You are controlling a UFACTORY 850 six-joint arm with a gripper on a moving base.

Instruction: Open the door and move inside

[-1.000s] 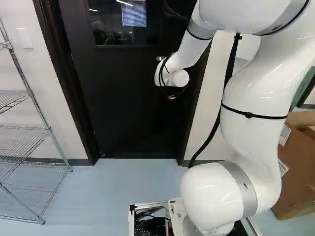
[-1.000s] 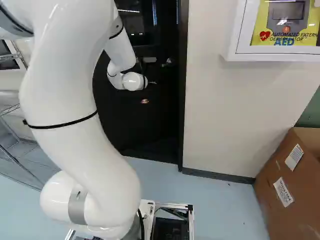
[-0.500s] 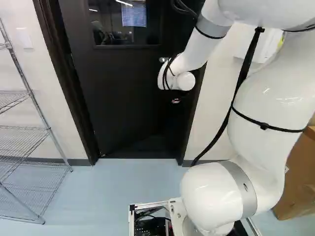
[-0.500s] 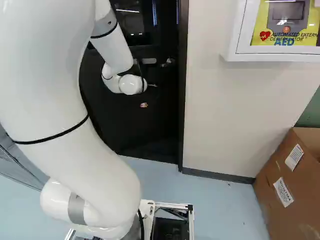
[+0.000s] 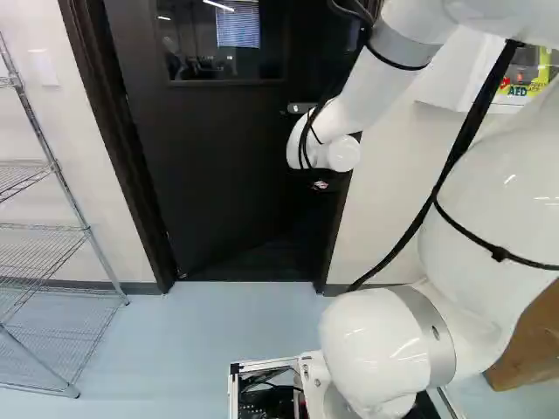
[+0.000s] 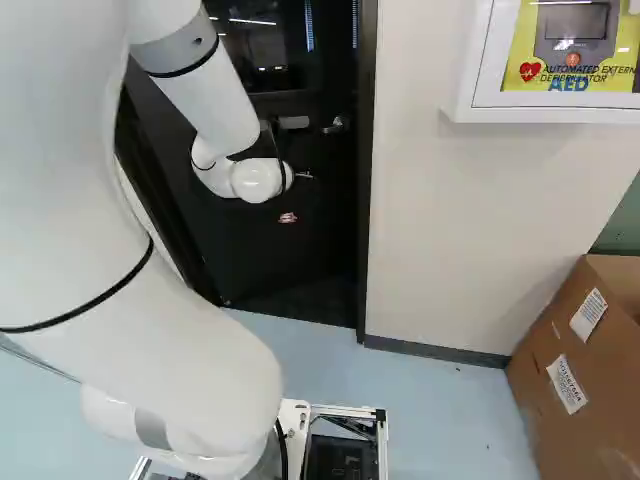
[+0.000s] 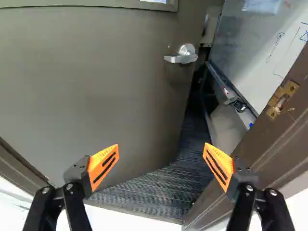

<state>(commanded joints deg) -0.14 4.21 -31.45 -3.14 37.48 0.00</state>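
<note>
The door (image 7: 96, 72) stands ajar ahead of your pincer (image 7: 160, 151), its free edge swung away from you into the room beyond. Nearest to you, the two fingers are spread wide, orange pads (image 7: 102, 166) facing each other with nothing gripped between them. Close beside one finger runs the door frame (image 7: 255, 139); I can't tell whether they touch. Past the fingertips, dark striped flooring (image 7: 154, 192) shows through the opening. Farther ahead sits the lever handle (image 7: 181, 58), well apart from your pincer, and off toward the frame side is the strike plate (image 7: 281, 100). Beyond the gap you have a whiteboard (image 7: 255, 43).

I'd judge that the unlatching is done and you're at the widening step, with the drive inside to follow. The handle needs nothing more from you. Bring the pincer clear of the frame, set it against the door's face toward the free edge, and push away steadily. Watch those spread fingers: one could snag on the frame. Hold the base until the opening looks wide enough for it and the arm (image 6: 225, 100).
</note>
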